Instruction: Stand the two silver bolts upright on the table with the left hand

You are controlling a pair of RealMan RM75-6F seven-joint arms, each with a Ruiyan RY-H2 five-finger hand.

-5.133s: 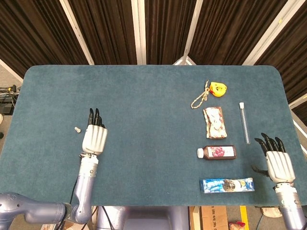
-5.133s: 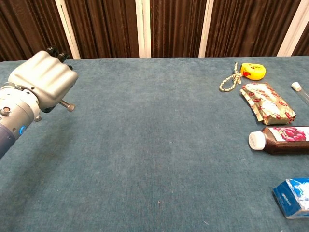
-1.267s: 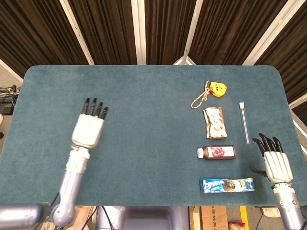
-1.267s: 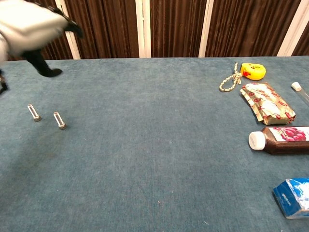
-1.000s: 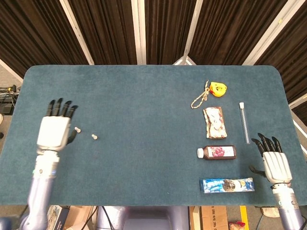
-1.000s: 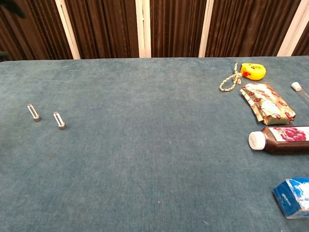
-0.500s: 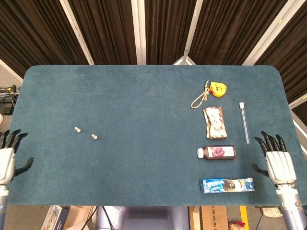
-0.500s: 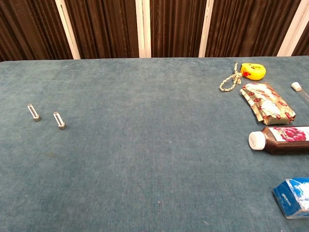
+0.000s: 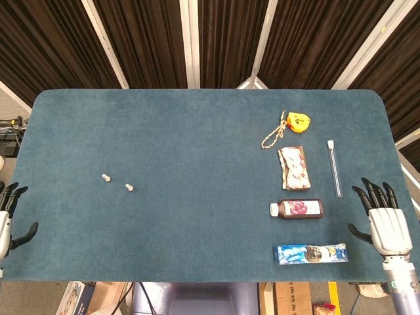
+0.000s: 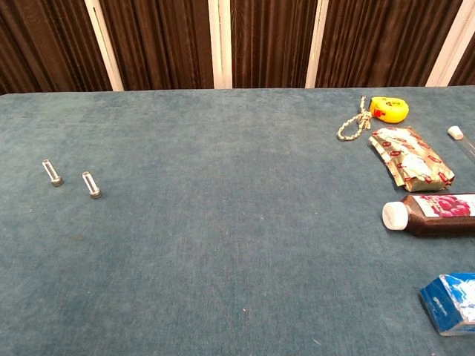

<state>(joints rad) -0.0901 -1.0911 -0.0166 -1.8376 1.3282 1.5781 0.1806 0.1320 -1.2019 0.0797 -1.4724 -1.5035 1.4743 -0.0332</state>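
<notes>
the left hand was at the desk's left edge, only partly in the head view, with fingers spread and holding nothing. the right hand was at the right edge of the desk, also released, fingers apart and empty.

the two silver bolts stood upright on the desk, to the right of the left hand and a little farther from the robot, well apart from it. the first bolt was the nearer one to the left hand, the second bolt was just beside it on the right. nothing lay between the left hand and the bolts.

the other things were all close to the right hand. a blue packet lay just left of it, near the front edge. beyond the packet lay a dark bottle with a white cap, on its side. beyond that lay a red and white snack pack, then a rope piece touching a yellow tape measure. a thin glass tube with a white cap lay ahead of the right hand.

the desk was covered with a dark teal cloth. behind it hung dark brown curtains with white strips between them.
</notes>
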